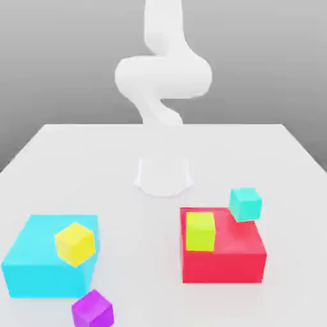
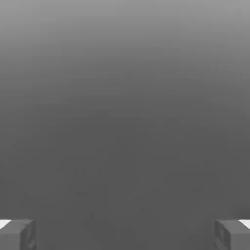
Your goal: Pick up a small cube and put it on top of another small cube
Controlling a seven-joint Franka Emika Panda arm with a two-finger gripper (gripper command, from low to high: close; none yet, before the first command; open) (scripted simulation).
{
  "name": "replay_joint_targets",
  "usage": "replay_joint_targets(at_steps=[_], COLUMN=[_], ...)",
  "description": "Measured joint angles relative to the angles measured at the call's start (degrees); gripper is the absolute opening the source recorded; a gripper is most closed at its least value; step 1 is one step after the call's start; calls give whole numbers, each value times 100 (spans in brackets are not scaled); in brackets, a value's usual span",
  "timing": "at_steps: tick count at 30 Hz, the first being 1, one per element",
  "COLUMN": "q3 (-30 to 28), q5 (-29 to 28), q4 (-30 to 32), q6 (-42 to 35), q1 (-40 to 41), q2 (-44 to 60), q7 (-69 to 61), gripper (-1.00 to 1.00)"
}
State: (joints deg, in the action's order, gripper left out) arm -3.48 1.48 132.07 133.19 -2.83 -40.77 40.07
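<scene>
In the exterior view, the white robot arm (image 1: 163, 80) stands at the far side of the white table (image 1: 76, 166), curled up high and well away from all the blocks. I think it sits like this because it has not gone for anything yet.

The small purple cube (image 1: 92, 310) rests on the table at the near edge, on the exterior view's left, just in front of the big cyan block (image 1: 38, 262). Nothing sits on top of it, so it looks easy to grab from above. The big cyan block is very close behind it, so a finger could bump that block on the way down.

A small yellow cube (image 1: 75, 243) sits on top of the big cyan block. On the exterior view's right is a big red block (image 1: 233, 255) with a small lime cube (image 1: 200, 231) on it. A small teal cube (image 1: 245, 204) sits at its far right corner, and I cannot tell whether it rests on it or just behind.

In the hand view, the gripper (image 2: 125, 234) has its two grey fingertips (image 2: 19, 234) far apart, wide open, with nothing between them. Past them is just plain grey.
</scene>
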Motion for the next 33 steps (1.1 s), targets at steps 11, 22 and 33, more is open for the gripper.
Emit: replay_joint_targets(at_steps=[11, 22, 33], q3=[-1352, -1774, -1591], q5=[965, 1864, 1659], q4=[125, 251, 330], q6=[613, 1225, 2267], q1=[-957, -982, -444], q2=[2257, 4467, 6322], q7=[-2790, -5501, -7053], gripper=[0, 0, 0])
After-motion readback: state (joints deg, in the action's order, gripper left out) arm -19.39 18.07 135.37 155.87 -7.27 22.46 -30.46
